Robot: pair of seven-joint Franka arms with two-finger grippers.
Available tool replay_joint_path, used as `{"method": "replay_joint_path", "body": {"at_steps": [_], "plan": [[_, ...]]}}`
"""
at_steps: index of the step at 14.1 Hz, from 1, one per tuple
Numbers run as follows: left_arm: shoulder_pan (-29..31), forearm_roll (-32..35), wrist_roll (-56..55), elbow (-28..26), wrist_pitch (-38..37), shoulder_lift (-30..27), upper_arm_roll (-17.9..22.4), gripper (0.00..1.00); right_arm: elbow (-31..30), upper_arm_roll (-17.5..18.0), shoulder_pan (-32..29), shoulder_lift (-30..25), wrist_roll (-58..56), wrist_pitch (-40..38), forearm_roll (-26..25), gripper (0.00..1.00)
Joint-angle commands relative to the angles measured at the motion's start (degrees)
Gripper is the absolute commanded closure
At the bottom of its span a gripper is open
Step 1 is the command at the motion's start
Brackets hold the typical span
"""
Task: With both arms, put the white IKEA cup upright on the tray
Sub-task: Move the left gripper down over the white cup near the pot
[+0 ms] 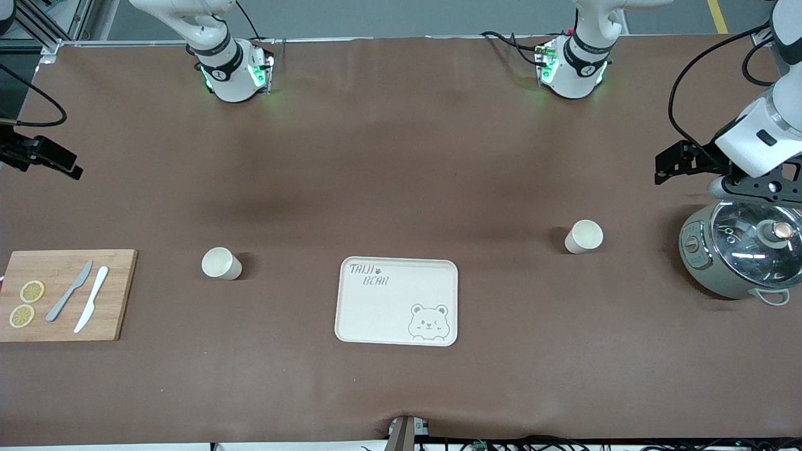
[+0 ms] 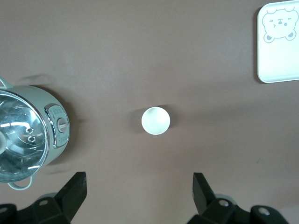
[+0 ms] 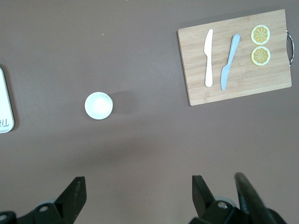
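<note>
White cups beside tray, each below open empty jaws, left gripper, right gripper.

tray cut by right wrist view's edge | cooker partly hidden under left arm

Matt brown cloth-like table cover, wooden cutting board, glossy glass-lidded cooker, smooth matt cream tray

The cream tray is showing grey printed words in one corner, with a small paw mark after the first word. Nothing else on the surface is carrying writing that can be read.
</note>
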Motion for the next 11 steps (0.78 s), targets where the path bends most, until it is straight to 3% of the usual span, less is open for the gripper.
{"method": "replay_joint_path", "body": {"at_steps": [1,11], "plan": [[-0.13,0.58,-0.62,0.73,0.21,0.61,0.17,0.00,1.36,0.39,-0.29,0.69,0.92,-0.73,0.60,0.00],[-0.22,1.36,-0.35,1.79,0.21,1.41,0.17,0.00,1.18,0.39,-0.29,0.69,0.92,-0.56,0.60,0.00]]}}
